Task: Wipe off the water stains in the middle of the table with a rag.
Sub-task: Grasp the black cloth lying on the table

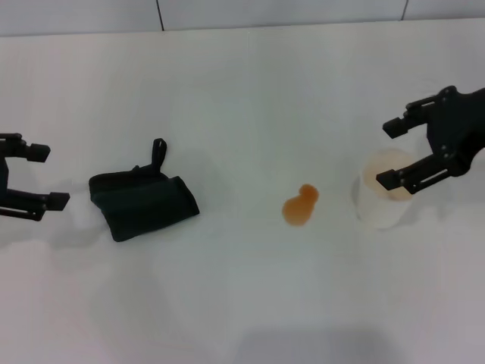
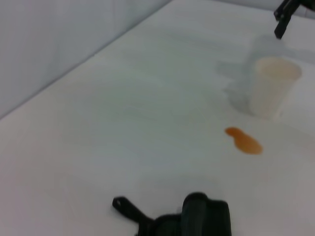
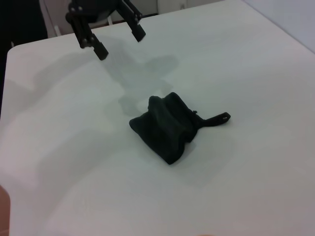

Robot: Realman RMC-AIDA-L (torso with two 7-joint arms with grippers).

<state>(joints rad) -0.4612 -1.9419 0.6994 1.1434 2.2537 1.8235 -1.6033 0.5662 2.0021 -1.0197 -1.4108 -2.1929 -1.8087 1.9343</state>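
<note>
A broad white desk (image 1: 242,83) fills nearly the whole scene, smooth and evenly lit, with only soft grey shadows lying on it. Along its far edge runs a pale grey wall (image 1: 280,11) of flat panels, split by thin dark vertical seams. In the right wrist view, a dark area (image 3: 22,19) lies past the desk's rounded corner.

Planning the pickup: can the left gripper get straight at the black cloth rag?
Probably yes. The left gripper is open beside the black cloth rag, with only bare white table between them.
</note>
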